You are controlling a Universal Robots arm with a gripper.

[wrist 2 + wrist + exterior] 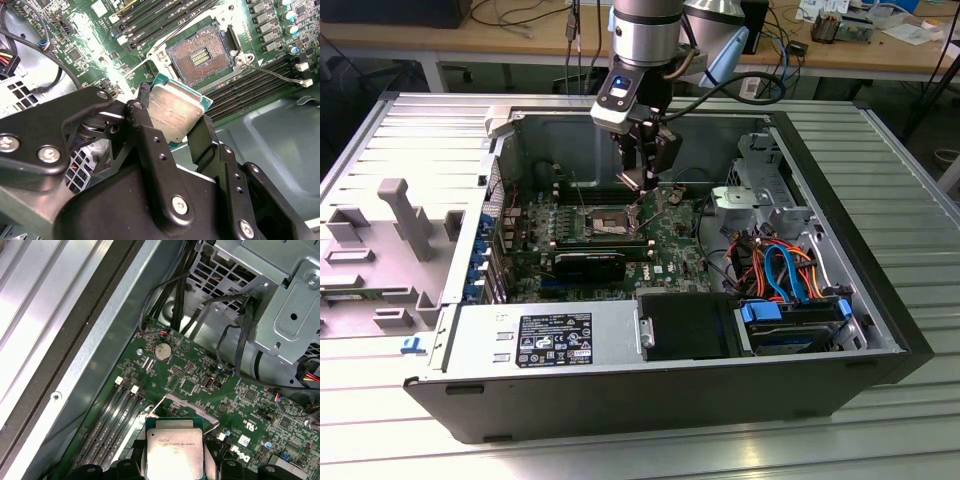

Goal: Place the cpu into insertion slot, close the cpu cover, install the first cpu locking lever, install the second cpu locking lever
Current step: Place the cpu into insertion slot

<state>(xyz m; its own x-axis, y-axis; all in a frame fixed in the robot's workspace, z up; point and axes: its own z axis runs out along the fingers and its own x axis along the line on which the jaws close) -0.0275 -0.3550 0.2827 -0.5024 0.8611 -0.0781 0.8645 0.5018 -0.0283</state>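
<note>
In the exterior view, the gripper (645, 185) hangs inside the open computer case (880, 330), low over the green board. The insertion slot (607, 222) lies at about eight o'clock from the fingertips, near but not under them. At three o'clock, the drive cage (750, 195) and the cable bundle (785, 265) stand well apart from the gripper.

In the second wrist view, your gripper (172, 119) is clamped on the cpu (176, 111), one black finger (141, 122) on each of two opposite edges, with the silvery top facing the camera. The insertion slot (200, 56) lies just beyond the chip's free edge, its tan-gold centre bare. The chip is lifted clear of it, not seated. I judge the chip's sides well askew to the socket's rim. A thin locking lever (272, 74) is swung out to one side, and memory slots (255, 87) run close by.

In the first wrist view, the cpu (174, 450) sits between the fingers, and what looks like the cpu cover (186, 405) stands raised just past it. The case wall (95, 347) runs alongside with room to spare.
</note>
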